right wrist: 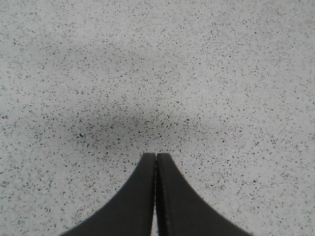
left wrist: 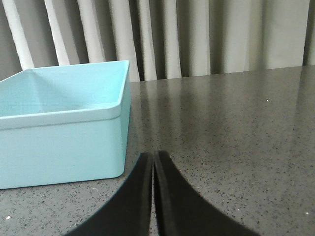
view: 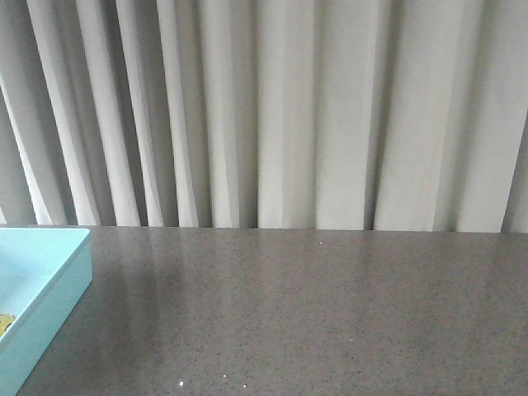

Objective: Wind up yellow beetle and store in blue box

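Observation:
The light blue box [view: 49, 285] stands at the left edge of the front view. A small bit of yellow [view: 6, 323] shows inside it at the frame edge; it may be the yellow beetle, mostly out of view. In the left wrist view the box [left wrist: 64, 142] stands close by, its inside floor hidden by the near wall. My left gripper [left wrist: 153, 156] is shut and empty, low over the table beside the box's corner. My right gripper [right wrist: 156, 156] is shut and empty above bare speckled table. Neither gripper shows in the front view.
The grey speckled table [view: 313, 313] stretches from the box to the right. A pleated pale curtain [view: 272, 107] hangs behind the table's far edge.

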Robot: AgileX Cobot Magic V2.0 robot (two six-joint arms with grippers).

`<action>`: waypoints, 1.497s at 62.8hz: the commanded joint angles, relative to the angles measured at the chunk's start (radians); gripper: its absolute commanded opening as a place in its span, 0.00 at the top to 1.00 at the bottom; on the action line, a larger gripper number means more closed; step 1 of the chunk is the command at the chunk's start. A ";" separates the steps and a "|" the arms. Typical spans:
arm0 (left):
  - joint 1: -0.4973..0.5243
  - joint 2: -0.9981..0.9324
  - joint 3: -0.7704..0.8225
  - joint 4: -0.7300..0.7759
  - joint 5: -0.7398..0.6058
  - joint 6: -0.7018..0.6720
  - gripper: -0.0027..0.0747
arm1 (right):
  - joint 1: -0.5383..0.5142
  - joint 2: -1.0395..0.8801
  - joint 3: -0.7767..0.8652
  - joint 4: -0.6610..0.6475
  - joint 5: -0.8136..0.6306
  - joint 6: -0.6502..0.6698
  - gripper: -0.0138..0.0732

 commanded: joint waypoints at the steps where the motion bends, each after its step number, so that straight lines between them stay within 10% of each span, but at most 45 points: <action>1: 0.004 -0.019 -0.006 -0.002 -0.090 -0.015 0.97 | 0.000 -0.006 -0.026 -0.008 -0.044 0.001 0.85; 59: 0.004 -0.016 -0.010 -0.002 -0.088 -0.015 0.97 | 0.009 -0.054 -0.001 -0.032 -0.057 -0.007 0.85; 81: 0.004 -0.016 -0.010 -0.002 -0.088 -0.015 0.97 | -0.111 -0.591 0.531 -0.052 -0.737 0.002 0.85; 94: 0.004 -0.016 -0.010 -0.002 -0.088 -0.015 0.97 | -0.111 -0.816 0.765 0.031 -0.866 0.010 0.85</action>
